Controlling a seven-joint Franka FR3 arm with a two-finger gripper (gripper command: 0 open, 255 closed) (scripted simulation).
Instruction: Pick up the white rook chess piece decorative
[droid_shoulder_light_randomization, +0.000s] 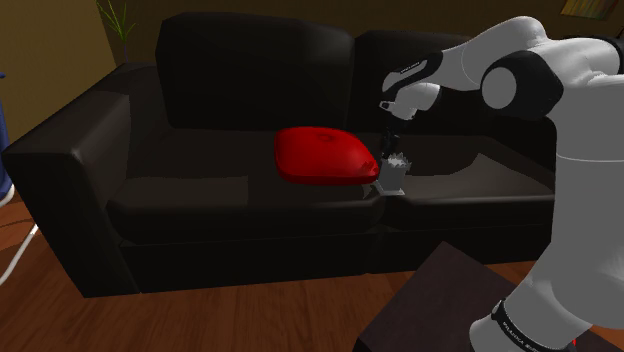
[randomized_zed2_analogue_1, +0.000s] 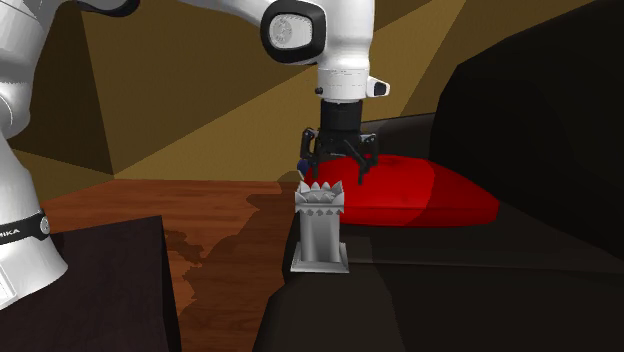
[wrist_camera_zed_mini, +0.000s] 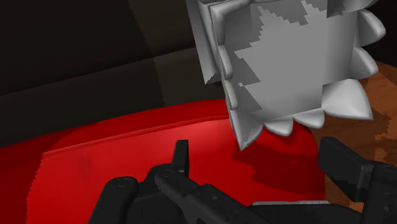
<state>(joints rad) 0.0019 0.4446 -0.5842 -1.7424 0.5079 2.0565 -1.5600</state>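
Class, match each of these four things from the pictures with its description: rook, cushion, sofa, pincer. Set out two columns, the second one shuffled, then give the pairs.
1 rook
2 cushion
3 sofa
4 pincer

A red, lying on the seat
B open, just above the rook
C black, bearing the cushion
D pale grey, upright beside the cushion

Pairs: 1-D, 2-A, 3-C, 4-B

Letters "IKA" in white read on black joint band (randomized_zed2_analogue_1: 14, 232) of white robot arm (randomized_zed2_analogue_1: 345, 75), second exterior view. Small white lettering on same arm's lower black band (droid_shoulder_light_randomization: 516, 333), shoulder view: illegible. Nothing else legible.
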